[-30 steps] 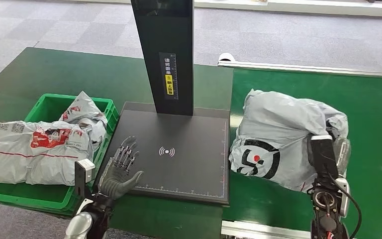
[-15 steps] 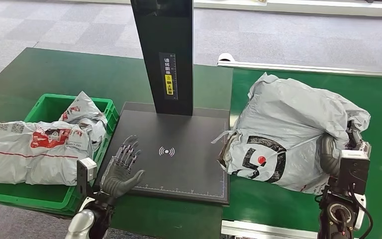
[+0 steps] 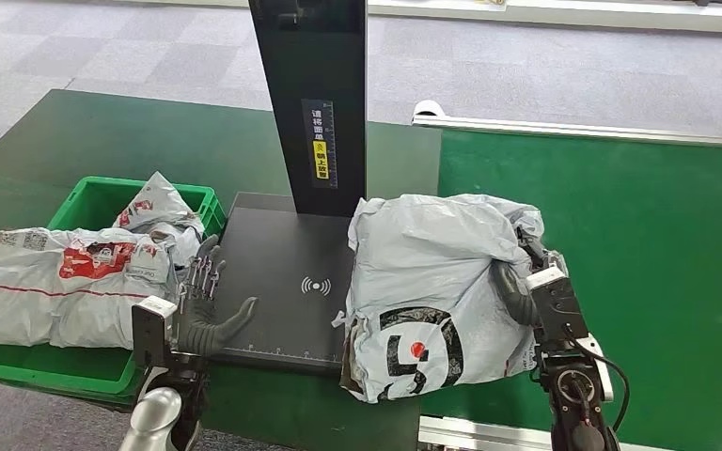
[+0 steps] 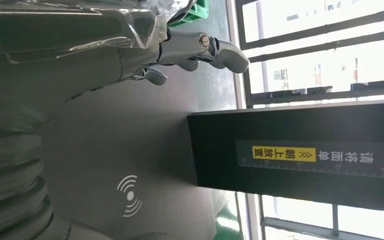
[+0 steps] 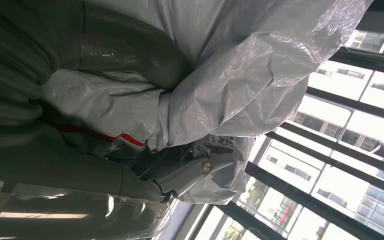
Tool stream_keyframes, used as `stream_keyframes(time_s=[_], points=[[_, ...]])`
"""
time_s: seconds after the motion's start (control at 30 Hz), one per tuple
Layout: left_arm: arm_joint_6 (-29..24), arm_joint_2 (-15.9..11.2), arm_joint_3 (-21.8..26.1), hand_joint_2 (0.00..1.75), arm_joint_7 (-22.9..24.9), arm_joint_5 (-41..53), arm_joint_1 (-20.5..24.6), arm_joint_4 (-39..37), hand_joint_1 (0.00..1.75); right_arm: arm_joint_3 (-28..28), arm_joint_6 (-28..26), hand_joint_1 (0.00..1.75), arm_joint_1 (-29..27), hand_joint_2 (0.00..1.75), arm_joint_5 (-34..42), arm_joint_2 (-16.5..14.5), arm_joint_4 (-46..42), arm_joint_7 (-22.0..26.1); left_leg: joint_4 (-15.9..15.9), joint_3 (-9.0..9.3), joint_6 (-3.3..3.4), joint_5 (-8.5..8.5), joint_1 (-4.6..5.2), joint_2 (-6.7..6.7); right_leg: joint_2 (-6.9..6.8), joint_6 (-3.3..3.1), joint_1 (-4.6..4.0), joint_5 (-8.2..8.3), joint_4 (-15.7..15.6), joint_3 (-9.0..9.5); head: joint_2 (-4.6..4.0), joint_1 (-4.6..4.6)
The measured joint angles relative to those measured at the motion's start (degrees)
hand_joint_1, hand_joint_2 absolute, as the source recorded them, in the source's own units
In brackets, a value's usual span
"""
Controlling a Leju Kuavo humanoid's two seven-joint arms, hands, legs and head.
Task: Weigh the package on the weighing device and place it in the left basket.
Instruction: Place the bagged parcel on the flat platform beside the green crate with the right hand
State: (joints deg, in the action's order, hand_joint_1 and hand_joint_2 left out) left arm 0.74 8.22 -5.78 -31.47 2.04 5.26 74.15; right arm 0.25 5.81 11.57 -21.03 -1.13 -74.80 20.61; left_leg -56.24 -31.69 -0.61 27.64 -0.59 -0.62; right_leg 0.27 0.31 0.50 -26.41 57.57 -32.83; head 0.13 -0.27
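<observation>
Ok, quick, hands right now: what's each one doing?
Left hand: open, holding nothing, fingers spread by the scale's left edge.
Right hand: gripping the grey package, which sits partly over the scale.

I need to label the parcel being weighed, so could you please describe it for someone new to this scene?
Find the flat black weighing platform beneath the tall black post. On its right part sits a bulky grey plastic mailer bag, gripped by the right hand. Unlike the red-printed bags in the green basket, it bears a black circular logo.
</observation>
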Motion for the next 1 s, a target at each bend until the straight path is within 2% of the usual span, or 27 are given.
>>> stream_keyframes(time_s=[0.3,0.5,0.7,0.87,1.0], points=[[-3.38,-0.14,0.27,1.75,-1.92,-2.24,-0.79,3.65,0.0,5.49,3.08,1.75,3.98,1.75,-1.82,0.17,6.73,-1.51,0.0,-0.03,0.01,0.02,0.01,0.05,0.04,0.0,0.01,0.0,0.0,-0.03,0.01,0.01],[-8.18,-0.36,0.86,1.75,-4.84,-2.41,-3.47,8.46,0.0,9.54,1.31,1.75,7.23,1.75,-1.28,0.88,11.51,0.21,0.0,-0.04,0.0,0.01,-0.01,0.03,0.03,0.0,0.0,0.0,0.0,-0.03,0.02,0.0],[-9.04,-0.6,0.97,1.75,-5.25,-2.4,-3.76,11.41,0.0,12.55,1.07,1.75,14.0,1.75,-2.22,1.25,16.35,0.46,-0.01,0.03,0.01,-0.01,0.01,0.06,0.04,-0.01,0.01,0.01,0.01,0.01,0.0,0.01],[-9.08,-0.65,0.98,1.75,-5.24,-2.67,-3.71,11.99,0.0,14.66,0.95,1.75,17.38,1.75,-3.76,1.19,19.64,0.72,-0.02,-0.01,0.01,-0.02,0.01,0.07,0.05,-0.02,0.01,0.02,0.02,0.0,0.02,0.01],[-8.65,-0.69,0.76,1.75,-4.86,-3.27,-2.7,11.77,0.0,18.44,1.1,1.75,23.43,1.75,-5.67,-0.29,26.09,1.28,-0.01,0.02,0.0,-0.03,0.0,0.19,0.16,-0.04,-0.01,0.05,0.02,-0.05,0.01,0.01]])
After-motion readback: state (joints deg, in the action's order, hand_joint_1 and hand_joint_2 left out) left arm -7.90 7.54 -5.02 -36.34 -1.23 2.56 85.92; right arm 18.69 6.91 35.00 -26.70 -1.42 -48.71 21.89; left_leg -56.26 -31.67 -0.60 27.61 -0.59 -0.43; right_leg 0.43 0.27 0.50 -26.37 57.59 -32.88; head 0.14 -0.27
